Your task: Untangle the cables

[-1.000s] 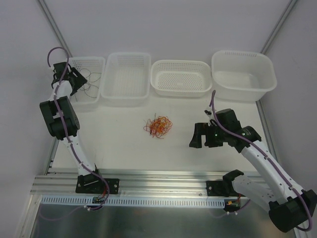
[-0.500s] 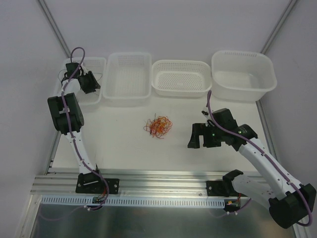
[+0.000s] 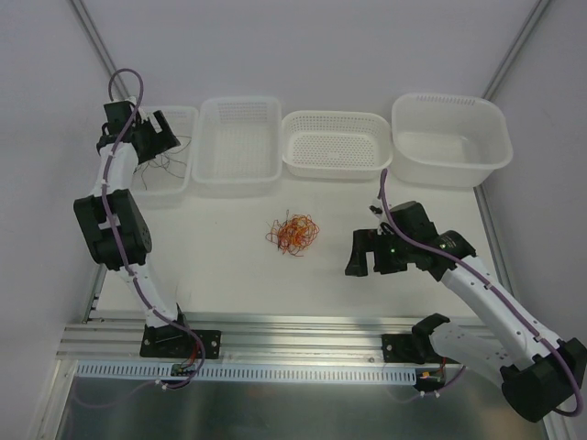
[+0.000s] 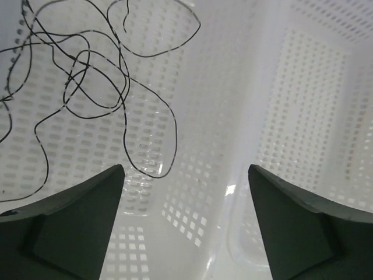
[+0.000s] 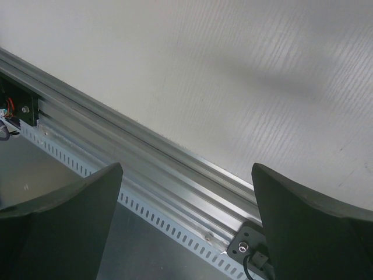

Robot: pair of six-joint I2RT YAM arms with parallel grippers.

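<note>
A tangle of orange-yellow and red cables (image 3: 293, 235) lies on the white table, mid-way between the two arms. A dark grey cable (image 4: 87, 81) lies in loose loops on the floor of the leftmost basket (image 3: 171, 180). My left gripper (image 3: 165, 133) hangs over that basket. In the left wrist view it (image 4: 185, 175) is open, with nothing between the fingers and the cable's loops just beyond them. My right gripper (image 3: 356, 252) hovers to the right of the tangle, apart from it. It (image 5: 186, 172) is open and empty above the table.
Beside the leftmost basket at the back stand a second basket (image 3: 237, 174), a third perforated basket (image 3: 335, 168) and a deeper tub (image 3: 449, 170). An aluminium rail (image 5: 145, 169) runs along the table's near edge. Purple hoses run along both arms.
My left gripper has swung about over the leftmost basket and now sits nearer its back edge. The right gripper has drifted slightly left.
</note>
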